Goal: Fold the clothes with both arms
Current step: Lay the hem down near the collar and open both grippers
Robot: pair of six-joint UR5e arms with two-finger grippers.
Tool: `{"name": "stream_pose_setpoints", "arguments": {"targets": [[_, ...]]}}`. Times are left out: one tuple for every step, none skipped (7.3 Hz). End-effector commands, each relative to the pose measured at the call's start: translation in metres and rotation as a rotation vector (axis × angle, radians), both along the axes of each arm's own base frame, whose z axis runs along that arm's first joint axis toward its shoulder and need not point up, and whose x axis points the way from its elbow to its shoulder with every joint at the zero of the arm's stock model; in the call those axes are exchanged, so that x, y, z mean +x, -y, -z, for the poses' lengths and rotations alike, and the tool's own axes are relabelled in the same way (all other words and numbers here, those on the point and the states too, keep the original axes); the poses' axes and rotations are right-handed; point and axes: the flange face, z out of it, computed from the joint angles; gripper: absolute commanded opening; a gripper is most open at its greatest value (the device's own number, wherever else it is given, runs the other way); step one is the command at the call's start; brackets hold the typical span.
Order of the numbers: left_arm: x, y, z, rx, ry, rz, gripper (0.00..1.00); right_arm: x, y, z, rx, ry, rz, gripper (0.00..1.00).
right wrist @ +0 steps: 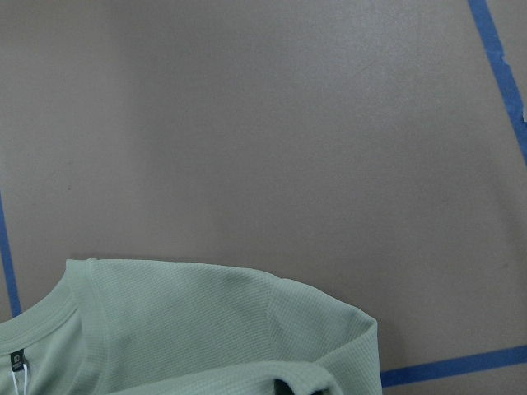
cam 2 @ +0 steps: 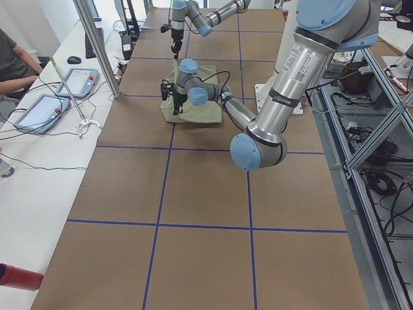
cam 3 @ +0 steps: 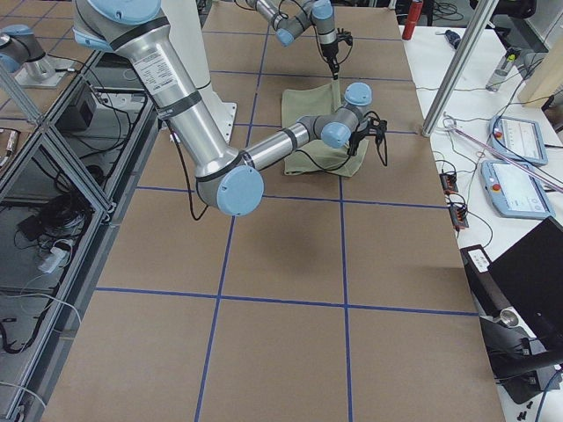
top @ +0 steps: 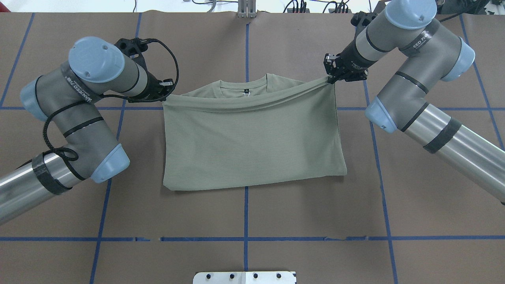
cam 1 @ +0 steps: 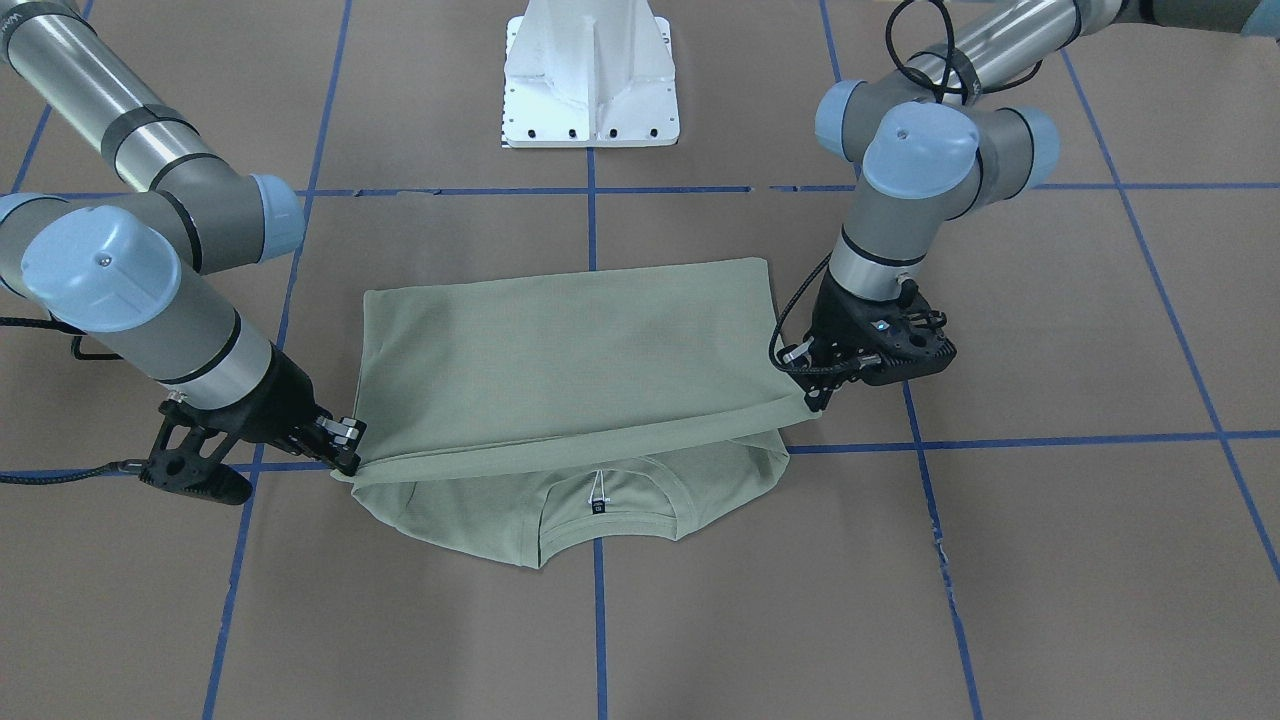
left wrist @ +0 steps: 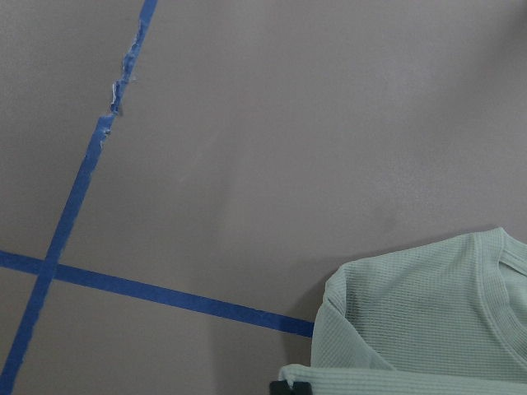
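Note:
The clothes are one sage-green shirt lying folded on the brown table, its lower half doubled over toward the collar, where a dark tag shows. My left gripper is shut on the raised edge's corner on the robot's left side, also seen as the gripper on the right in the front-facing view. My right gripper is shut on the opposite corner, the gripper on the left in that same view. The held edge hangs taut between them, just above the shoulders. Both wrist views show the shoulder cloth below.
The white pedestal base stands behind the shirt on the robot's side. Blue tape lines grid the brown table. A person sits at a side desk with tablets. A red cylinder lies at the table's near corner.

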Motion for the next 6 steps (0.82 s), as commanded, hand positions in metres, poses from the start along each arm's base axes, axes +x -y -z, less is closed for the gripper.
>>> {"name": "stream_pose_setpoints", "arguments": {"targets": [[0.0121,0.0142,-0.0122,-0.024,0.033,0.032,0.00,-0.0130,-0.0022,0.0002,0.012,-0.017,-0.004,0.00],[0.0122,0.0157,-0.0152,-0.028,0.037,0.033,0.00,-0.0129,-0.0021,0.0001,0.013,-0.018,-0.005,0.00],[0.0096,0.0177,-0.0152,-0.026,0.038,0.036,0.00,-0.0129,-0.0021,0.0001,0.013,-0.018,-0.005,0.00],[0.0106,0.0172,-0.0142,-0.026,0.037,0.035,0.00,-0.0121,-0.0011,-0.0007,0.011,-0.020,-0.009,0.00],[0.0102,0.0168,-0.0139,-0.018,0.036,0.031,0.51,-0.0117,0.0000,-0.0028,0.007,-0.022,-0.009,0.22],[0.0099,0.0166,-0.0086,0.013,0.010,0.026,1.00,-0.0118,-0.0003,-0.0026,0.011,-0.020,-0.004,0.99]]}}
